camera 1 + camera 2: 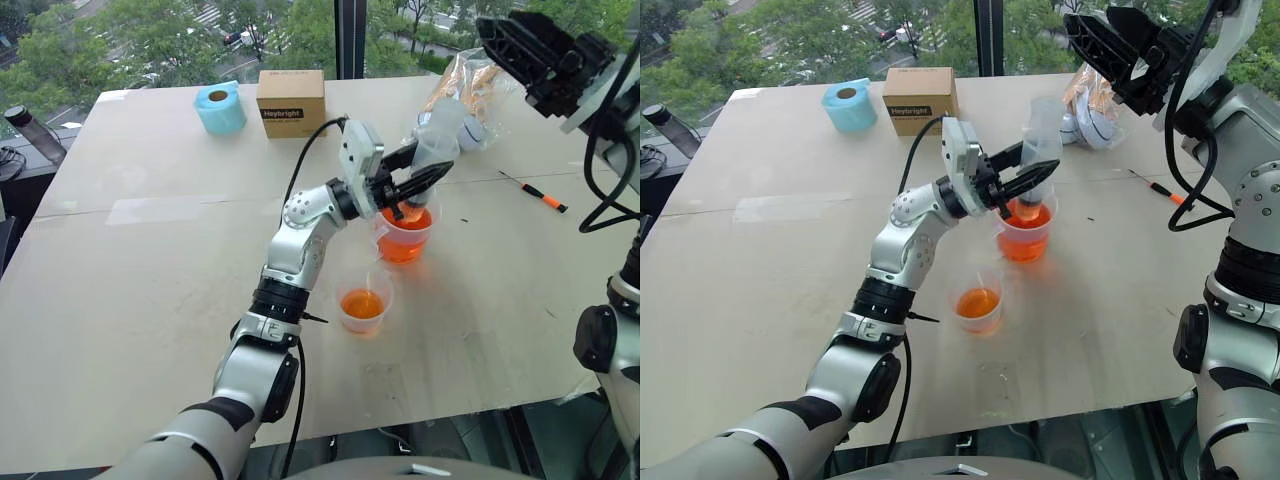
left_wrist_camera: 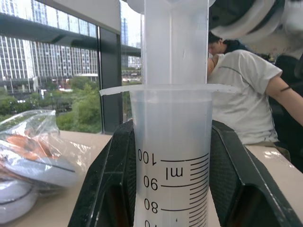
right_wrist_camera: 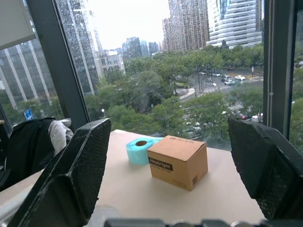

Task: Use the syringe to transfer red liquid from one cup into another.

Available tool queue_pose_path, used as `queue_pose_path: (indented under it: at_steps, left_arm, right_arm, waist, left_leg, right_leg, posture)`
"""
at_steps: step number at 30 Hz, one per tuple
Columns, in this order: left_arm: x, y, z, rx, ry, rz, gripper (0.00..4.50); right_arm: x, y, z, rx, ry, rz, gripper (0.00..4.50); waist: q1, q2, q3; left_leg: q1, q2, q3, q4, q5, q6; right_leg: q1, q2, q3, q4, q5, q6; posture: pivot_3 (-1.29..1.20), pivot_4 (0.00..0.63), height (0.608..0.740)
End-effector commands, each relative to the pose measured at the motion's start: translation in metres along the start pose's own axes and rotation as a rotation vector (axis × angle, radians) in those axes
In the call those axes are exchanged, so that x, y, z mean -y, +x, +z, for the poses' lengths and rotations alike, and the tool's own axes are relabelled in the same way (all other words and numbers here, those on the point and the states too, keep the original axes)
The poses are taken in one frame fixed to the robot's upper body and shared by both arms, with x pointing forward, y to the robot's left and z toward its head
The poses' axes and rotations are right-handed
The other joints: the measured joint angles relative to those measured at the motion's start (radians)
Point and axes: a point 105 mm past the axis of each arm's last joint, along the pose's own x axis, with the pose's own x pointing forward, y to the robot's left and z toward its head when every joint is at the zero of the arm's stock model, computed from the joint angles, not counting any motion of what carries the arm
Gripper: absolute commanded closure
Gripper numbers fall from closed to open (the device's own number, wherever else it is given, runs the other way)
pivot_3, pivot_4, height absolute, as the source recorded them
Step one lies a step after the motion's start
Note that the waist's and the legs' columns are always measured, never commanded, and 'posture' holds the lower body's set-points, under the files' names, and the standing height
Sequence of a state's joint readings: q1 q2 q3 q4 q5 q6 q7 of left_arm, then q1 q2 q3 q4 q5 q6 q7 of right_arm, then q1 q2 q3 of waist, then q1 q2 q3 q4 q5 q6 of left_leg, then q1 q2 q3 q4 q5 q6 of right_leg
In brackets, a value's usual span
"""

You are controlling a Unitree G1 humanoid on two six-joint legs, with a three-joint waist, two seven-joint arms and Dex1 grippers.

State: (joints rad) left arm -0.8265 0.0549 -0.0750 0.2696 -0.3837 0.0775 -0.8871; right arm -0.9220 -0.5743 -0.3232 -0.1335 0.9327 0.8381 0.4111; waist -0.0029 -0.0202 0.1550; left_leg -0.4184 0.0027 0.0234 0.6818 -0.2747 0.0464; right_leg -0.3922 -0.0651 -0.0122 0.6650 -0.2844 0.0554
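Standing upright over the table, the syringe is a thick clear plastic barrel with black graduation marks, a wide round flange and a pale plunger stem rising above it. The left gripper has its two black fingers clamped against the barrel's sides just below the flange. The lower end of the syringe dips into the taller cup, so the narrow tip is lost behind the red liquid and the fingers; the barrel looks empty near the top marks, though what is lower down cannot be made out.

The taller cup is clear plastic and roughly two-thirds full of bright translucent orange-red liquid. Its side handle is hard to pick out from here. Nearer the robot and just apart from it stands the shorter cup, also clear, with a plain flared rim and a shallow pool of the same liquid at its bottom.

The right gripper is raised well above the table off to the right, its ribbed black fingers spread wide with nothing between them.

The table is a pale matte board. At its far edge sit a light blue tape roll and a brown cardboard box; to the right lies a crumpled clear plastic bag with orange and white contents, and a small screwdriver with an orange handle
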Motion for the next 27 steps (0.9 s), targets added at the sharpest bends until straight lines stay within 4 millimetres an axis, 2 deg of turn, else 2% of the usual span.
queue_pose_path:
  at_steps: [1,9,14,17,19,22,27]
  left_arm:
    - [0.002,0.014,0.037,0.067,0.074,-0.012,3.10]
    - [-0.003,0.018,0.064,0.078,0.039,0.041,3.10]
    - [0.001,0.013,0.070,0.069,0.061,0.033,3.10]
    - [0.001,0.010,0.067,0.071,0.057,0.042,3.10]
    - [0.000,0.006,0.060,0.065,0.050,0.059,3.10]
    - [-0.001,0.000,0.051,0.048,0.048,0.076,3.10]
    - [0.000,-0.007,0.049,0.061,0.046,0.090,3.10]
  right_arm:
    - [-0.002,-0.001,0.023,0.085,-0.039,0.000,0.37]
    - [0.007,-0.004,0.021,0.091,-0.035,-0.064,0.37]
    - [0.012,-0.007,0.020,0.109,-0.030,-0.094,0.37]
    - [0.018,-0.011,0.011,0.087,-0.015,-0.118,0.37]
    - [0.029,-0.023,-0.015,-0.017,-0.028,-0.141,0.37]
    - [0.034,-0.038,-0.040,-0.132,-0.053,-0.137,0.37]
    - [0.017,-0.075,-0.088,-0.354,-0.030,0.004,0.37]
  waist:
    - [0.000,0.000,0.000]
    - [-0.005,0.000,0.000]
    - [-0.006,0.000,0.000]
    - [-0.005,0.000,0.000]
    - [-0.004,0.000,0.000]
    - [0.001,0.000,0.000]
    - [0.004,0.002,0.000]
  left_leg:
    - [0.000,0.000,0.000,0.000,0.000,0.000]
    - [0.000,0.000,0.000,0.000,0.000,0.000]
    - [0.000,0.000,0.000,0.000,0.000,0.000]
    - [0.000,0.000,0.000,0.000,0.000,0.000]
    - [0.000,0.000,0.000,0.000,0.000,0.000]
    - [0.000,0.000,-0.001,0.000,0.000,0.000]
    - [0.000,0.000,-0.001,0.000,0.000,0.000]
  right_leg:
    - [0.000,0.000,0.000,0.000,0.000,0.000]
    - [0.000,0.000,0.001,0.000,0.000,0.000]
    - [0.000,0.000,0.001,0.000,0.000,0.000]
    - [0.000,-0.001,0.001,0.000,0.000,0.000]
    - [0.000,-0.001,0.001,0.000,0.000,0.000]
    - [0.002,0.000,0.001,-0.002,0.000,0.000]
    - [0.002,0.000,0.001,-0.001,0.000,0.000]
  posture:
    - [0.00,0.150,0.740]
    - [0.00,0.150,0.740]
    - [0.00,0.150,0.740]
    - [0.00,0.150,0.740]
    - [0.00,0.150,0.740]
    - [0.00,0.150,0.740]
    - [0.00,0.150,0.740]
